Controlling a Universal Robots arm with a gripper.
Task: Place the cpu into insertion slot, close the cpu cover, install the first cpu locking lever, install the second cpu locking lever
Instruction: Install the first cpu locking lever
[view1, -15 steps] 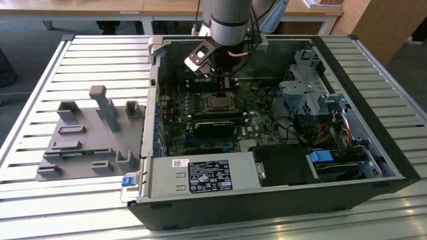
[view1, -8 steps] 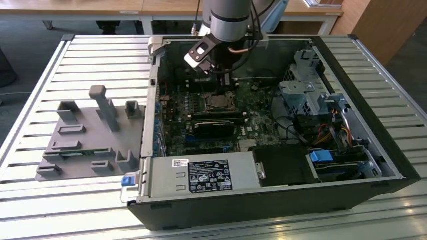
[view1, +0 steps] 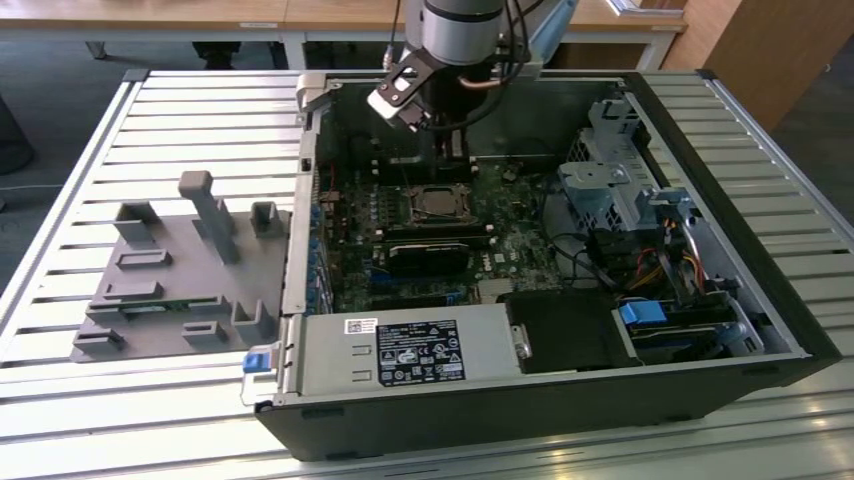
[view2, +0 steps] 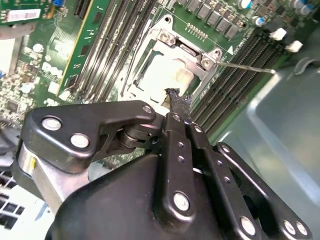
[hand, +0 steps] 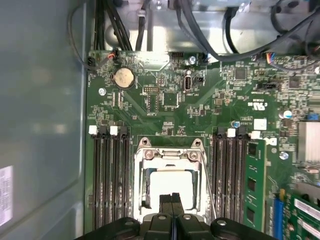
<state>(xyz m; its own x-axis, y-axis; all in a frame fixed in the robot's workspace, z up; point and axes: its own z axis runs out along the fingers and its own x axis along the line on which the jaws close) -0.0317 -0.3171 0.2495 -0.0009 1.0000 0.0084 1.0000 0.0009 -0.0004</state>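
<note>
cpu (hand: 170, 182) sits in the socket mid-board. Its bright square top shows through the window of the cover (hand: 169, 154). The cover looks flat over it, with 2 screw heads (hand: 146, 156) at one end of the frame. 1 thin lever rod (view2: 246, 65) stands off the frame, angled out over the memory slots and not tucked in.

gripper (view2: 175, 97): fingers pressed together, nothing between them. The tips are at the edge of the cover's window, over the cpu's rim. Can't tell if they touch.

Room is tight around the socket:
- 2 banks of black memory slots (hand: 111, 175) sit one on each side, just beside the frame.
- 1 green memory stick (hand: 255, 185) stands at the outer edge of one bank.
- 1 coin battery (hand: 123, 77) sits further out on the board.

Exterior view:
- The case (view1: 534, 420) is open on top, and the arm (view1: 454, 30) comes straight down into it.
- The case's far wall is near the socket.
- 1 drive cage (view1: 607, 190) with cables is on the exterior view's right.
- 1 power supply (view1: 407, 350) is at the near edge.
- Outside the case, on the exterior view's left, 1 grey holder block (view1: 180, 270) sits on the slatted table (view1: 200, 110), near the case wall.
</note>
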